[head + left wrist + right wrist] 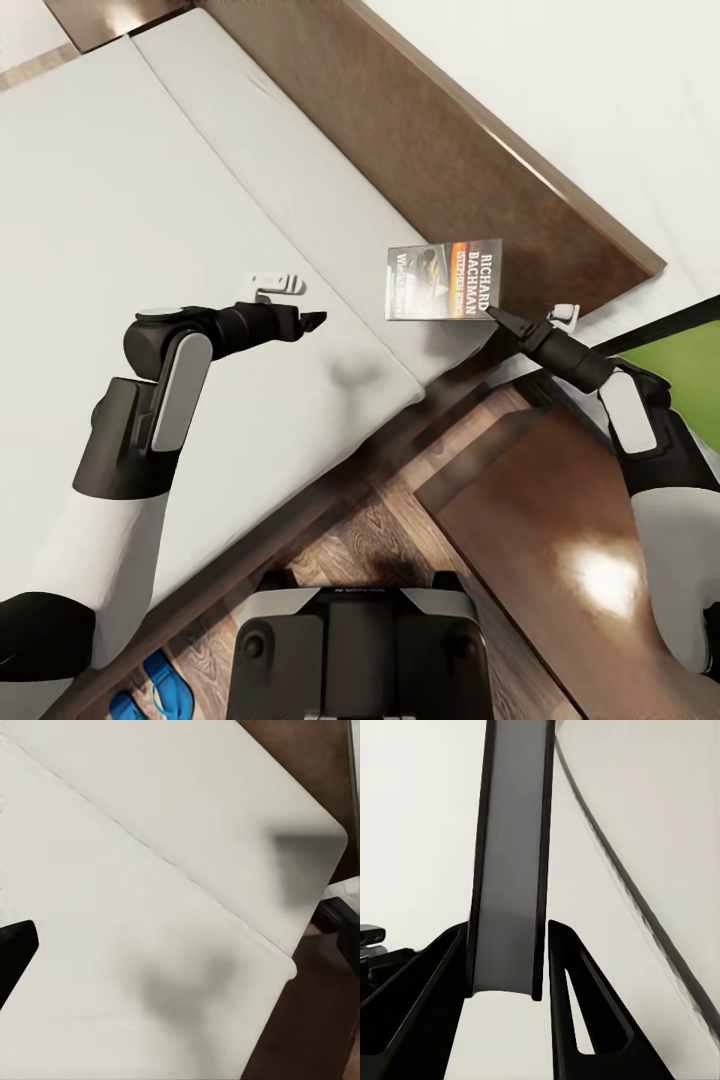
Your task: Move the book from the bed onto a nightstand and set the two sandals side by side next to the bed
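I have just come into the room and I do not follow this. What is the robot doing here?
The robot stands beside the bed. Its right gripper is closed on the edge of the book and holds it in the air over the corner of the mattress, near the headboard. The nightstand is just below its right arm. The left gripper hovers over the mattress with nothing in it. A blue sandal lies on the floor by the robot's base.

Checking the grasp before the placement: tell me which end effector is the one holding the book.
The right end effector: its fingers clamp the book at one edge, lifted above the bed. The left end effector hovers over the mattress, holding nothing.
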